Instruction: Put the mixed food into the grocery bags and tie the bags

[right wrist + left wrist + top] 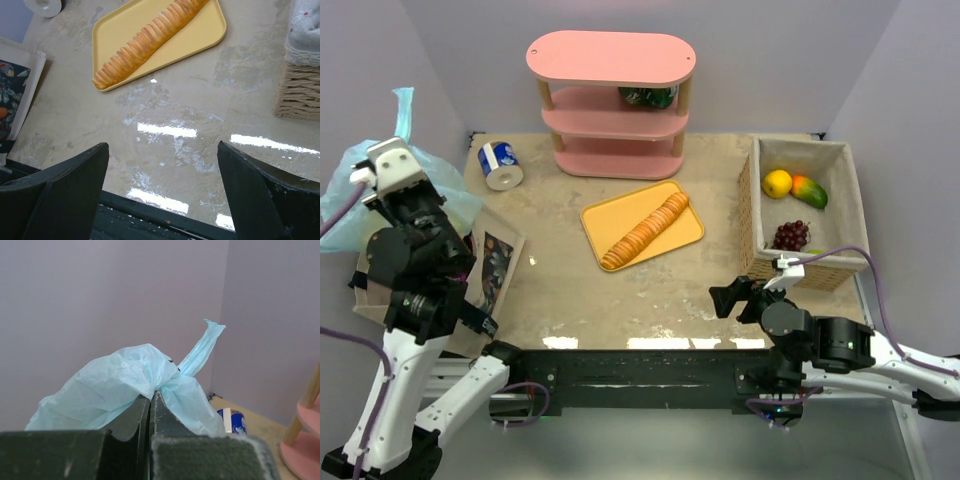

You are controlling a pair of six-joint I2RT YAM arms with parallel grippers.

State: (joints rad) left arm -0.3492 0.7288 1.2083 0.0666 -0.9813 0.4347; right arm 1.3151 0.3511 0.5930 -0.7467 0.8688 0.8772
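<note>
Your left claw [150, 401] pinches the raised grocery bag [117, 380]; your right claw [162, 150], wide and empty, stays still.

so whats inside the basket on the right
Inside the basket: a yellow round fruit, a red-green fruit, dark grapes and a partly hidden yellow-green piece on its cloth lining. Its near wall hides the floor strip closest to the arms.

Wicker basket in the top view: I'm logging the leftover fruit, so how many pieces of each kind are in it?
Round yellow fruit: 1
Red-and-green mango-like fruit: 1
Bunch of dark grapes: 1
Yellow-green piece, partly hidden: 1
Total: at least 4, all inside the wicker basket.
</note>
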